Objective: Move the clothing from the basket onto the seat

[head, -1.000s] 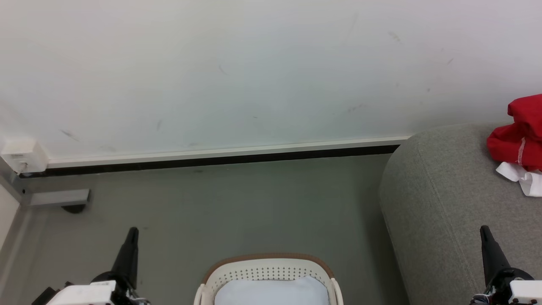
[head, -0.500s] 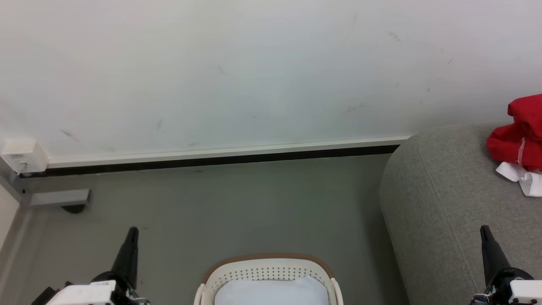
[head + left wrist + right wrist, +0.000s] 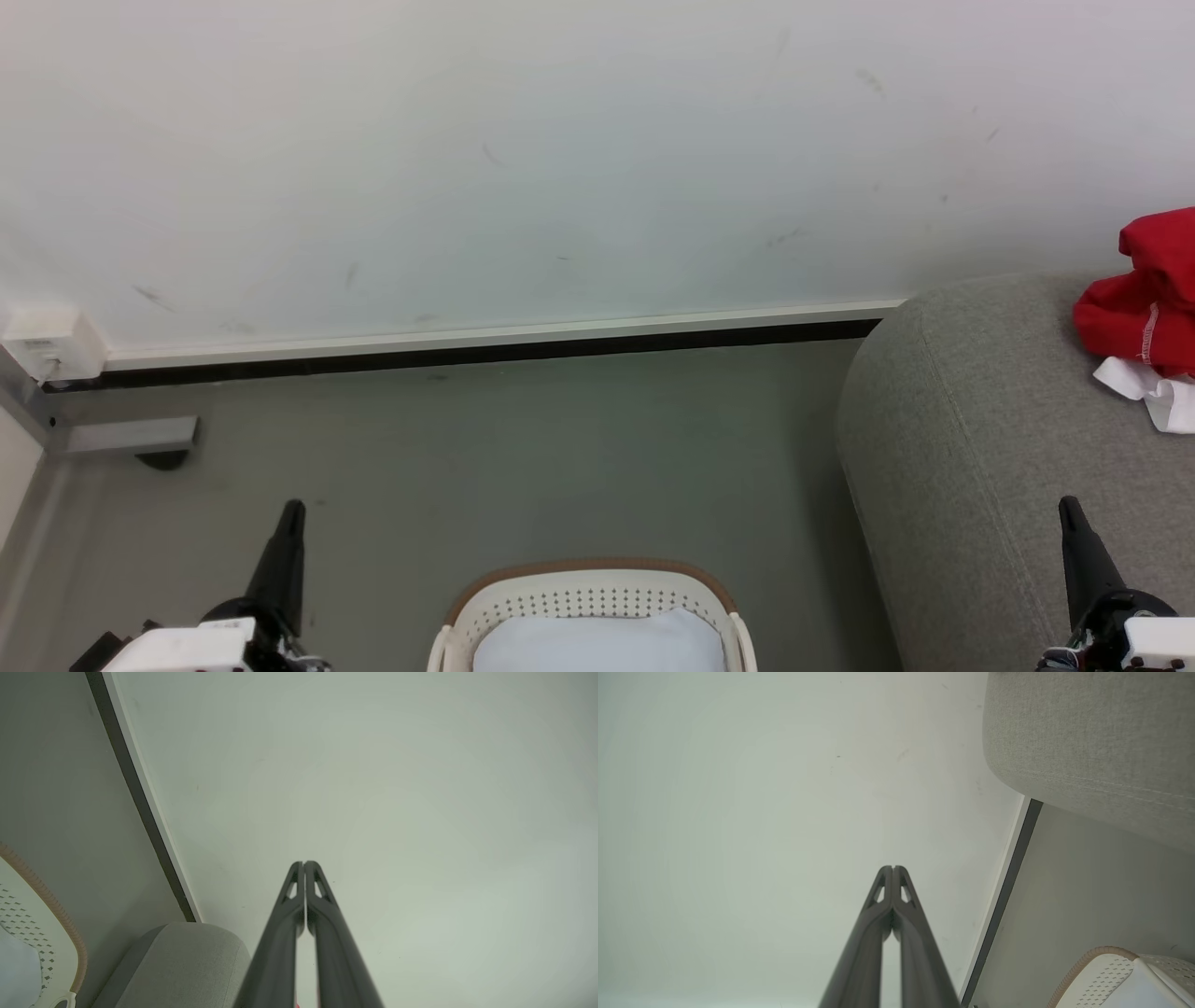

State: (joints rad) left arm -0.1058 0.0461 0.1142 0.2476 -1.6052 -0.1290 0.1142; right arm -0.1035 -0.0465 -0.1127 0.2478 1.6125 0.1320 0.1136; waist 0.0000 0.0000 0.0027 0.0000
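Observation:
Red clothing (image 3: 1148, 299) with white trim lies bunched on the grey seat (image 3: 971, 439) at the far right of the head view. The white basket (image 3: 588, 597) with its brown rim stands on the floor at the bottom centre, holding a pale bluish pad (image 3: 597, 644). My left gripper (image 3: 293, 509) points up at the lower left, left of the basket, shut and holding nothing. My right gripper (image 3: 1067, 505) rises at the lower right over the seat, also shut and holding nothing. Both wrist views show the fingertips pressed together: left gripper (image 3: 304, 863), right gripper (image 3: 892, 868).
A white wall (image 3: 560, 159) with a dark baseboard (image 3: 467, 355) runs behind the grey floor (image 3: 513, 448). A white socket box (image 3: 51, 341) and a grey bracket (image 3: 131, 434) sit at the left corner. The seat (image 3: 182, 966) and basket (image 3: 1106, 980) edge into the wrist views.

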